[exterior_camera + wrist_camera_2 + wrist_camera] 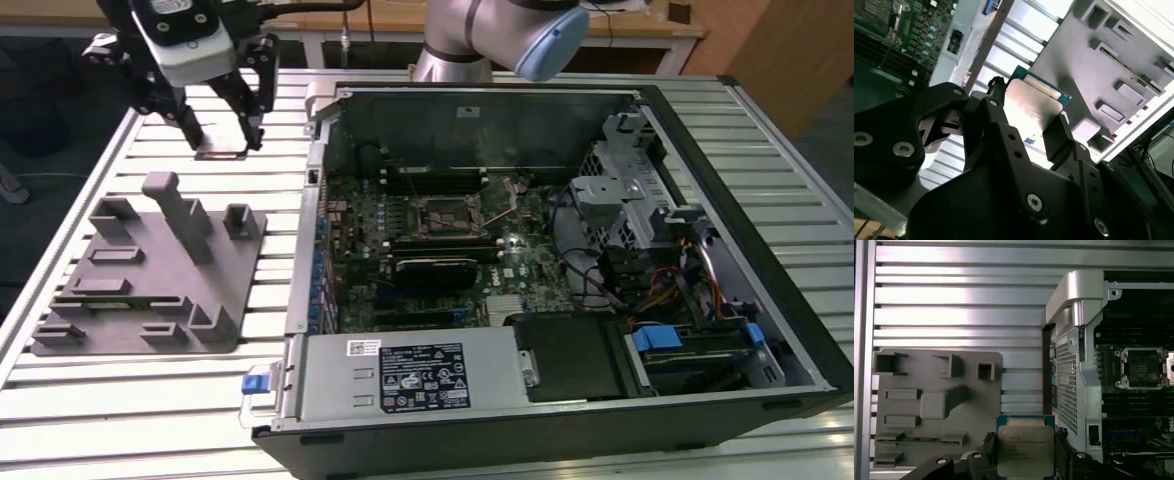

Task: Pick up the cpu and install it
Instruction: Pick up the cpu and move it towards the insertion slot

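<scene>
Nearest in the exterior view, the power supply [420, 375] in the open computer case [534, 445] carries a white-and-black sticker; its print is left unread. Beyond it, on the exterior view's left, the grey fixture plate [147, 285] rests on the slatted table [134, 400], just beside the case. Farther in, mid-motherboard, sits the socket [447, 213]. Farthest, at the exterior view's far left, the gripper [222, 140] hangs above the table past the plate's far end. Its fingers [1056, 137] are clamped on two opposite edges of the cpu [1025, 450], printed metal lid facing the wrist. The socket lies to the exterior view's right of the chip, nearer and lower, across the case wall. The chip is near square, and its edges look parallel to the socket's
</scene>
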### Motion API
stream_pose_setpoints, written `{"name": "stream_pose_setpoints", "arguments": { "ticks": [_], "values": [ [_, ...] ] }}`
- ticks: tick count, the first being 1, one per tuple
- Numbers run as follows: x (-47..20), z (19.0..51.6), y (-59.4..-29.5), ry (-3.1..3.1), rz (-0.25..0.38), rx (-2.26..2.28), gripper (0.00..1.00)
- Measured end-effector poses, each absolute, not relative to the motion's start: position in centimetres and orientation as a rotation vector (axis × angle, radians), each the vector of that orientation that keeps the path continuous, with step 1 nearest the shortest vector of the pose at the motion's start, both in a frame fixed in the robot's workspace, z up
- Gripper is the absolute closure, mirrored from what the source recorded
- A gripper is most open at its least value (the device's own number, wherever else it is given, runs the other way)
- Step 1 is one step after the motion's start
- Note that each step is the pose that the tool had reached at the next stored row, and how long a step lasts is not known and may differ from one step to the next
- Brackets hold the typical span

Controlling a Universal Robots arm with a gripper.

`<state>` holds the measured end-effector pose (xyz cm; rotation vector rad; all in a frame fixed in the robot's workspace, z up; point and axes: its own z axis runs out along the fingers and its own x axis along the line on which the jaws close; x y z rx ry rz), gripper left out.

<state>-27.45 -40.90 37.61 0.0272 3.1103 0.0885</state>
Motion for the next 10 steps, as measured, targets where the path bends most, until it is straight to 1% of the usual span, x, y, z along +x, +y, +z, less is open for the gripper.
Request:
{"name": "stream_pose_setpoints", "arguments": {
  "ticks": [10],
  "values": [
    [-23.8,37.6,-40.9,3.11,0.089,0.027,0.45]
  ]
}}
